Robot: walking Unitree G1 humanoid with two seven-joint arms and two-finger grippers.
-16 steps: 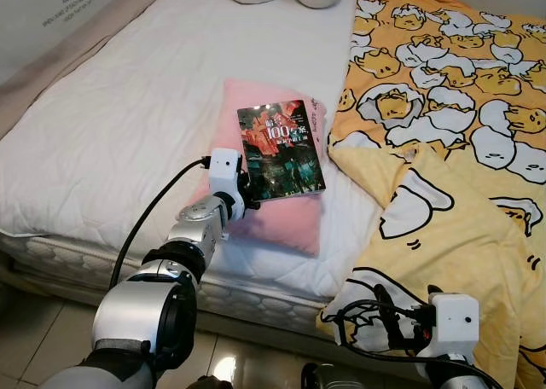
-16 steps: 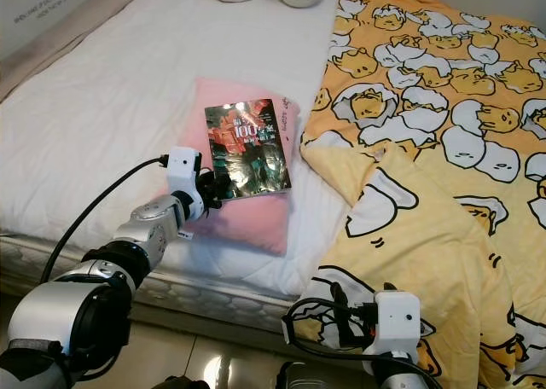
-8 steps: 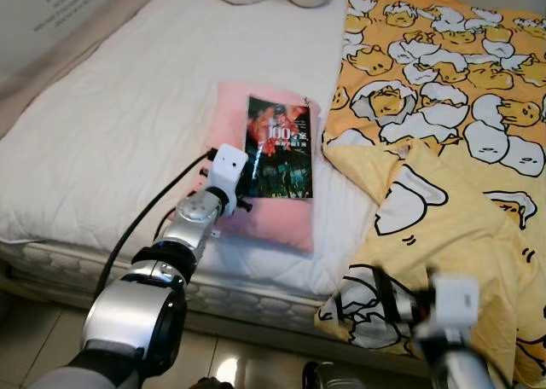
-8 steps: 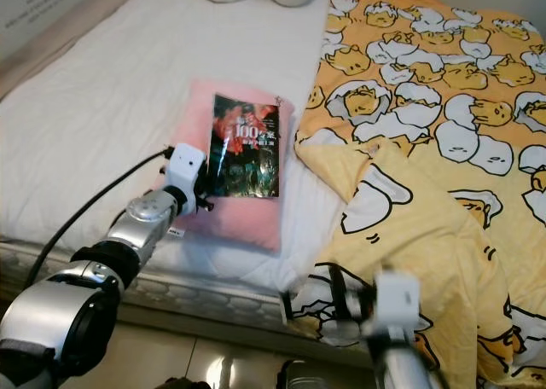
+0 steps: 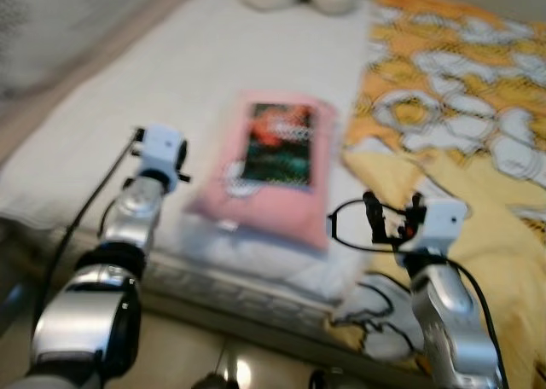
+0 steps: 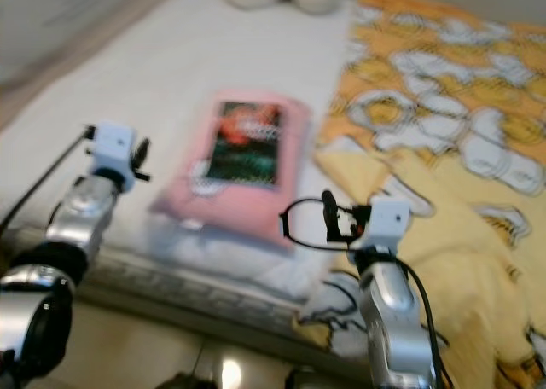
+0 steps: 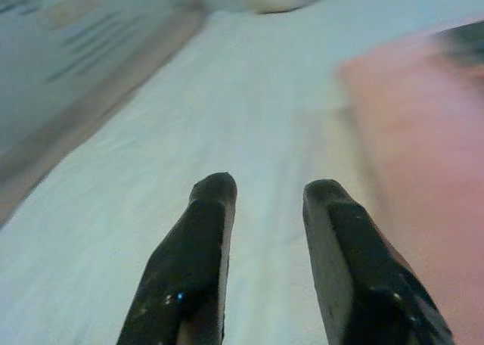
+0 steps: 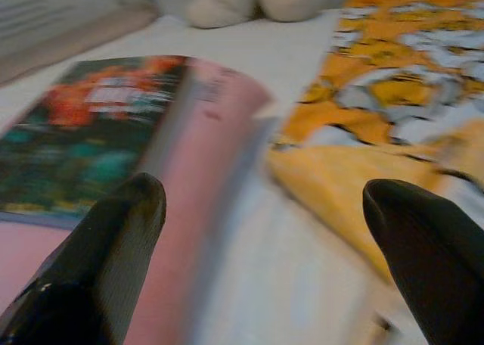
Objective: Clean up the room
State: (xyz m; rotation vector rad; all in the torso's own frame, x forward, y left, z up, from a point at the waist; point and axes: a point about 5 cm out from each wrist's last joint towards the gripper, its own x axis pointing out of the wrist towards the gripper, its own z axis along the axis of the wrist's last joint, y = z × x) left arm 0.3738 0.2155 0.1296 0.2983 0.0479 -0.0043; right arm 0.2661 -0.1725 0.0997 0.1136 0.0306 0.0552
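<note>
The left gripper (image 7: 265, 209) is hovering over the white sheet (image 5: 128, 107) of the bed (image 5: 256, 274), fingers slightly parted and holding nothing, just beside the pink pillow (image 5: 273, 197). The right gripper (image 8: 257, 231) is hanging wide apart and empty near the bed's front edge, pointing at the book (image 5: 277, 146) and the yellow blanket (image 5: 478, 124).

Progress, as judged: little is done. The book is lying flat on the pillow, untouched, and the blanket is sitting rumpled, one corner spilling over the mattress edge.

Clearance: open sheet is lying to the left of the pillow; the blanket is crowding its right side. Head views are blurring, so fine detail is uncertain.
</note>
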